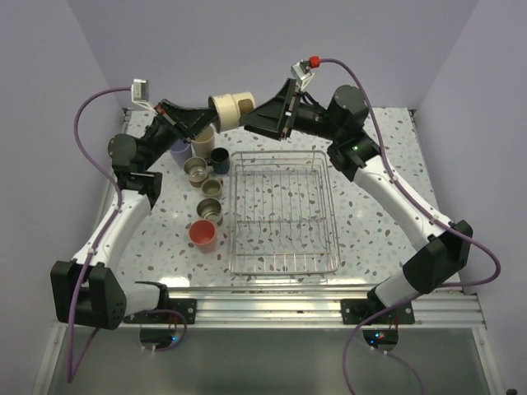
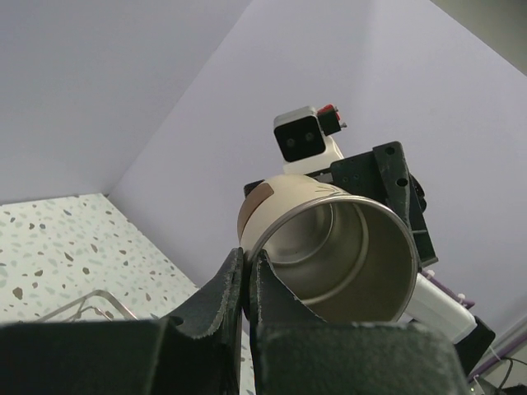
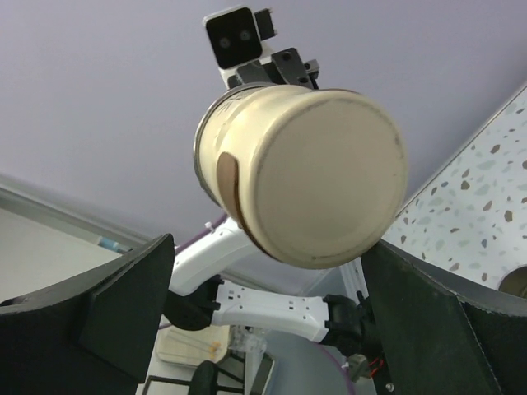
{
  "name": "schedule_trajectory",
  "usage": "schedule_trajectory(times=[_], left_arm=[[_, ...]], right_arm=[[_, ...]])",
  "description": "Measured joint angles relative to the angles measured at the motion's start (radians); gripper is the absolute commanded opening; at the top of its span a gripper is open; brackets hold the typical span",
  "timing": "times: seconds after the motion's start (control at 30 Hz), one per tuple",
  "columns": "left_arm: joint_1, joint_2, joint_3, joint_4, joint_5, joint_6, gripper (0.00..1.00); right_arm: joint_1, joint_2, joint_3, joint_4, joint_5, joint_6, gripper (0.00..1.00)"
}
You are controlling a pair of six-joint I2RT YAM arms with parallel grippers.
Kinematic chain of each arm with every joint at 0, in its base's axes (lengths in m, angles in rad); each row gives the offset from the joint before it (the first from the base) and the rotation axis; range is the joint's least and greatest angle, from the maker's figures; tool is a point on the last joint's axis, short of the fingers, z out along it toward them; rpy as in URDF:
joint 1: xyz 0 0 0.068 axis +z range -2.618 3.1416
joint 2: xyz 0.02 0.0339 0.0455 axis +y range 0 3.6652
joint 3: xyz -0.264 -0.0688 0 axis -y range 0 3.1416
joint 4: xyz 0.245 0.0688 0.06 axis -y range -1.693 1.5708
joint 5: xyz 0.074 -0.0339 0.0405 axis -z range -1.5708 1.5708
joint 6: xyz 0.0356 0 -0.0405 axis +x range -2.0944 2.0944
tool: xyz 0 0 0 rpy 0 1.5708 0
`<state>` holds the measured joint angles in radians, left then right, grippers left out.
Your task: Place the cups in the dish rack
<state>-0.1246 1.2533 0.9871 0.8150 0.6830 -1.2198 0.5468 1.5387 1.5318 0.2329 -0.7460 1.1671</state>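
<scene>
Loading has not really started, as far as you can see: your dish rack [image 1: 280,210] at centre frame holds nothing, and all eight cups sit outside it. Your left jaws are pinched almost shut on the rim of a beige, steel-lined cup [image 1: 230,106], holding it on its side in the air, just above the rack's upper left corner in the overhead view. Your right jaws gape wide on either side of its base, apparently not touching it and gripping nothing; this looks like a handover. Count seven more on the counter [image 1: 169,251] left of the rack: one lavender tumbler [image 1: 179,151], one tall beige tumbler [image 1: 202,145], one dark blue mug [image 1: 220,159], three short steel cups [image 1: 196,171] and one coral-pink cup [image 1: 203,235].
</scene>
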Motion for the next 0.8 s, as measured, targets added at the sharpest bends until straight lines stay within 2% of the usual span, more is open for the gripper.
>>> schedule_trajectory(times=[0.17,0.47,0.7,0.8], left_arm=[[-0.001,-0.002,0.028,0.026,0.024,-0.003,0.0],[-0.001,-0.001,0.01,0.087,0.024,-0.052,0.0],[-0.001,0.005,-0.004,0.115,0.023,-0.082,0.0],[-0.001,0.005,-0.017,0.138,0.023,-0.093,0.0]], right_arm=[[-0.004,0.016,0.061,-0.038,0.02,-0.035,0.99],[-0.004,0.077,0.1,0.019,0.042,0.004,0.98],[-0.004,0.093,0.108,0.06,0.05,0.039,0.85],[-0.004,0.093,0.108,0.08,0.052,0.051,0.76]])
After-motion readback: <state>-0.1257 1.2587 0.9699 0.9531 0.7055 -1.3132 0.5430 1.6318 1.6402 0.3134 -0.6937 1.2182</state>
